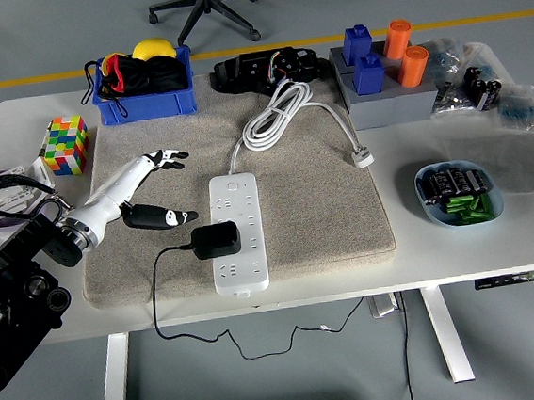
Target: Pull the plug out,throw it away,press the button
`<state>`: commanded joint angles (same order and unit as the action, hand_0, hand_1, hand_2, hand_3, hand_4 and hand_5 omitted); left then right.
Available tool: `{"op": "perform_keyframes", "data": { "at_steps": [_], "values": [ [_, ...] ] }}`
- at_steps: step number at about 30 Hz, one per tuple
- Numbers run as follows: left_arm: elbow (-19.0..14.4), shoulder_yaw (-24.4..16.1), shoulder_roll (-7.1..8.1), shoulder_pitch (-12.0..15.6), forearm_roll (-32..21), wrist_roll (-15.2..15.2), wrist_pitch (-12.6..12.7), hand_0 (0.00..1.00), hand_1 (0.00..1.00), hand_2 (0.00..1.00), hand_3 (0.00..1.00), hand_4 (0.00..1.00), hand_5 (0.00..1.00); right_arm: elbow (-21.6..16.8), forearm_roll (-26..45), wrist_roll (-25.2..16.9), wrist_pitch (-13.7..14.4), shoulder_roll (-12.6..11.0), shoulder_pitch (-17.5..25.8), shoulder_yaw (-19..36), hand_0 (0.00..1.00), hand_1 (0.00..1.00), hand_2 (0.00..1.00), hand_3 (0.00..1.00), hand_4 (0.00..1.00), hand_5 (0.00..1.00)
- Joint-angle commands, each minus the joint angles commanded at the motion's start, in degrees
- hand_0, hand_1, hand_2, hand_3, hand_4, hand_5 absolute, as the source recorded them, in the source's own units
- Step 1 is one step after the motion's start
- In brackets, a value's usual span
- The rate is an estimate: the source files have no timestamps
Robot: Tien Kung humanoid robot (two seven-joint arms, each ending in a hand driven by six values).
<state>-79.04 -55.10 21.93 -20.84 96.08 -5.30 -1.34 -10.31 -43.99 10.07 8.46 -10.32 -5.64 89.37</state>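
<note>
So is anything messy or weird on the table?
A bit. The power strip has its own white cord coiled on the mat, and its plug lies loose, connected to nothing. The black adapter is plugged into the strip, its thin cable dangling off the table's front edge. The left hand is open beside it.

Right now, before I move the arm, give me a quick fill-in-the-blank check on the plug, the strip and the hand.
1. The black adapter is plugged into the white ____.
2. The left robot hand is open, on the adapter's ____ side in the head view.
3. The power strip lies on a beige ____.
4. The strip's own white plug lies loose on the mat, to the ____ of the strip.

Missing words: power strip; left; mat; right
</note>
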Motion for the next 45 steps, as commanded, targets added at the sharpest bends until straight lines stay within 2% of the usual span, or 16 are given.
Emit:
{"op": "perform_keyframes", "data": {
  "at_steps": [8,19,20,26,27,31,32,44,45],
  "values": [
    [-0.5,2.8,0.12,-0.4,-0.8,-0.4,-0.7,0.871,0.907,0.862,0.892,0.998,0.304,0.0,0.1,-0.1,0.0,0.0,0.0,-0.1,0.74,0.66,0.645,0.614,0.657,0.48],
    [-0.7,5.8,0.18,-1.2,-0.4,-1.3,-1.2,0.874,0.893,0.849,0.883,0.998,0.291,0.0,0.1,0.0,0.0,0.0,0.0,-0.1,0.74,0.661,0.644,0.614,0.657,0.48],
    [-0.5,6.1,0.17,-1.3,-0.3,-1.3,-1.2,0.877,0.869,0.819,0.862,0.998,0.231,0.0,0.1,0.1,0.0,0.0,0.0,-0.1,0.74,0.66,0.644,0.614,0.657,0.48],
    [0.4,7.6,-0.08,-1.5,0.1,-0.1,-0.1,0.877,0.869,0.819,0.862,0.998,0.231,0.0,0.1,0.0,0.0,0.0,0.0,-0.1,0.74,0.66,0.644,0.614,0.657,0.48],
    [0.6,7.8,-0.19,-1.5,0.7,-0.1,0.1,0.864,0.812,0.755,0.833,0.993,0.04,0.0,0.1,0.0,-0.1,0.0,0.0,-0.1,0.74,0.66,0.644,0.614,0.657,0.479],
    [1.2,8.7,-0.37,-1.7,1.5,0.0,0.5,0.864,0.812,0.755,0.833,0.993,0.04,0.0,0.1,0.0,-0.1,0.1,-0.1,-0.1,0.74,0.66,0.644,0.614,0.657,0.479],
    [1.4,8.9,-0.4,-1.7,1.5,0.0,0.6,0.851,0.78,0.707,0.815,0.982,0.002,0.0,0.1,-0.1,-0.1,0.1,-0.1,-0.1,0.74,0.66,0.644,0.614,0.657,0.478],
    [2.2,9.8,-0.55,-1.8,0.8,0.2,1.4,0.831,0.747,0.678,0.791,0.975,0.002,0.0,0.0,0.0,-0.1,0.1,0.0,0.0,0.74,0.66,0.644,0.614,0.657,0.479],
    [2.4,9.9,-0.56,-1.9,0.5,0.3,1.4,0.759,0.664,0.609,0.729,0.971,0.002,0.0,0.0,0.0,-0.1,0.1,-0.1,-0.1,0.74,0.66,0.645,0.614,0.657,0.478]
  ]
}}
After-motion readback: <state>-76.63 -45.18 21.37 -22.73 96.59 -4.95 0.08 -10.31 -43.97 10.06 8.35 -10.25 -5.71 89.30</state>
